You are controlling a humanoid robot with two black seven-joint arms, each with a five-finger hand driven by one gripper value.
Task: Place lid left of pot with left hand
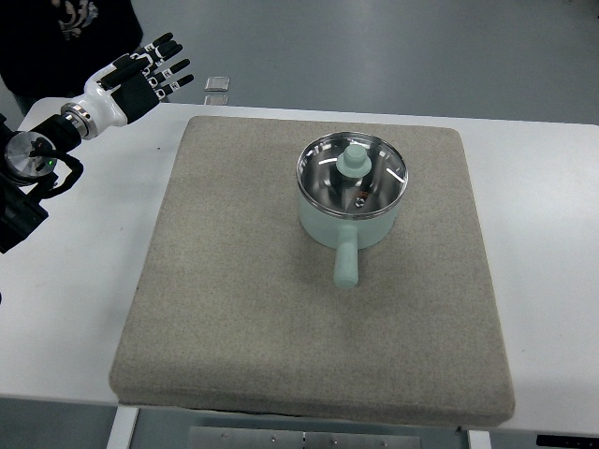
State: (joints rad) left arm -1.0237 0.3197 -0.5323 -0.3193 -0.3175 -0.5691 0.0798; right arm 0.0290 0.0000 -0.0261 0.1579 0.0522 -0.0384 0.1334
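Note:
A pale green pot (348, 223) with a straight handle pointing toward me stands on the beige mat (243, 281), right of its middle. A glass lid (353, 174) with a steel rim and a pale green knob rests on the pot. My left hand (150, 73) hovers over the table's far left corner, well left of the pot, its black fingers spread and holding nothing. The right arm does not show.
The mat lies on a white table (75, 281). A small flat grey object (217, 84) sits just beyond the table's far edge. A person in dark clothing (56, 28) stands at the top left, behind my left hand.

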